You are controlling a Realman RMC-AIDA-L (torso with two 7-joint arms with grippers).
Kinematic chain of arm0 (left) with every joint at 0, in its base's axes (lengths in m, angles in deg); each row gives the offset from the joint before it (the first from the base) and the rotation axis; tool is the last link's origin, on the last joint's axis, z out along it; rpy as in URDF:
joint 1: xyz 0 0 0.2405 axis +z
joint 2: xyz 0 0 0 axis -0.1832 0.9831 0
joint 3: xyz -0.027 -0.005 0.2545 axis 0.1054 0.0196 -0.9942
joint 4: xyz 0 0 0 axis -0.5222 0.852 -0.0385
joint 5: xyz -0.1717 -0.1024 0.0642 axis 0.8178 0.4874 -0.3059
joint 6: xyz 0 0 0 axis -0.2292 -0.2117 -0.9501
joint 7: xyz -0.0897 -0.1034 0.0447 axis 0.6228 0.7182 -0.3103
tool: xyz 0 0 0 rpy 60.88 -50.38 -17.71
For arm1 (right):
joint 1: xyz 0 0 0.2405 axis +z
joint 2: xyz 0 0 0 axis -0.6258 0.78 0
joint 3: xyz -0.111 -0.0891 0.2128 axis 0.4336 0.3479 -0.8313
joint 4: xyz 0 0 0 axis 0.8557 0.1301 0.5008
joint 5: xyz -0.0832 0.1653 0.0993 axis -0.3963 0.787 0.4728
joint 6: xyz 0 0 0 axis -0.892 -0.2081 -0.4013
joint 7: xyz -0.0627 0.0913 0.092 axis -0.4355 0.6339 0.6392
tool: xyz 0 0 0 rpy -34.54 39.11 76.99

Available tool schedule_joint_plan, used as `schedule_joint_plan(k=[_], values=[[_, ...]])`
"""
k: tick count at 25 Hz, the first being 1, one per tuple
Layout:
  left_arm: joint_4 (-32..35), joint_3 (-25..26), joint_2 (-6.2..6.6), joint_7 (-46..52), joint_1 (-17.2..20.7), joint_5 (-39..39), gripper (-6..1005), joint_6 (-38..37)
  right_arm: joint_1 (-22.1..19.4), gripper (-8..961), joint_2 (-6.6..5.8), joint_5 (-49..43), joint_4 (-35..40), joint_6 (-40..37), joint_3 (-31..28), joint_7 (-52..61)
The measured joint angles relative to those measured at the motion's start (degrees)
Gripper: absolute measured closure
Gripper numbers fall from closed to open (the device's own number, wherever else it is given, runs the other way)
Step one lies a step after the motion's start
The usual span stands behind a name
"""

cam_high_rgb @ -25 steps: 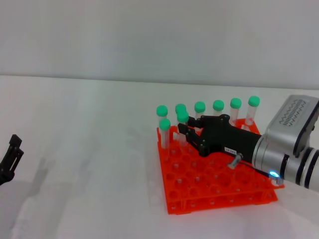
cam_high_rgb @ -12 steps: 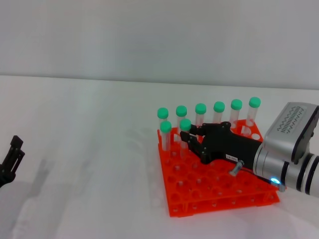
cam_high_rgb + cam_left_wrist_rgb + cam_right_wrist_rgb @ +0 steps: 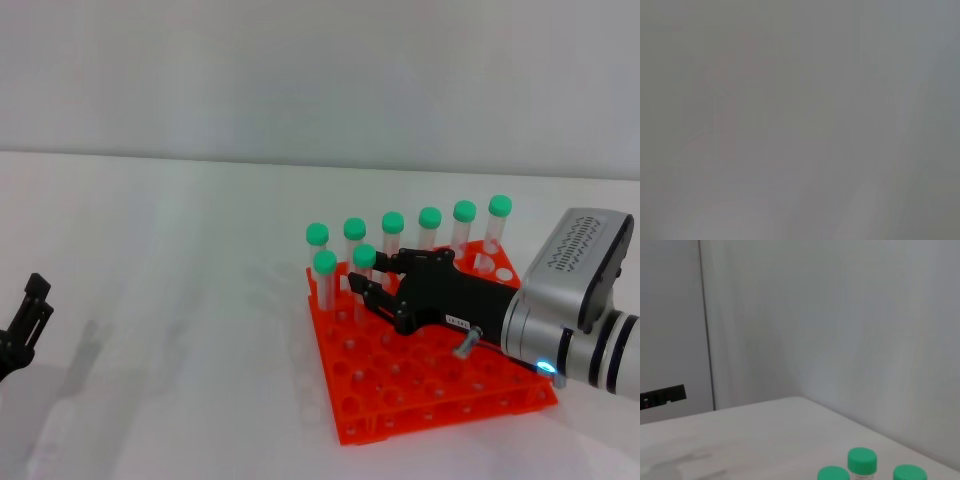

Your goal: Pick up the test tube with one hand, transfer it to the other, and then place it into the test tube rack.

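The white table (image 3: 170,300) to the rack's left is wide open. On the orange rack (image 3: 420,385), eight green-capped tubes (image 3: 392,235) stand close together at the back and block the way. The front holes are free.

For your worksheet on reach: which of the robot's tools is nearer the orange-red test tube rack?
Right. The right tool is over the test tube rack, among its green-capped tubes. The left tool sits far off at the table's left edge.
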Motion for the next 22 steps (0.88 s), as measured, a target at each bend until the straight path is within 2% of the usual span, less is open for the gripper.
schedule_joint_plan(k=[6,14,22], values=[[0.0,-0.04,0.1,0.07,0.18,-0.01,236,-0.18,-0.65,626,0.0,0.0,0.56,-0.43,-0.3,0.06],[0.22,-0.04,0.25,0.1,-0.24,-0.01,236,-0.19,-3.5,234,-0.31,0.08,0.77,-3.47,-2.31,0.16],[0.53,0.19,0.34,-0.1,-0.95,0.03,235,0.03,-10.1,176,-0.74,-0.2,-0.39,-12.45,-11.91,-2.9]])
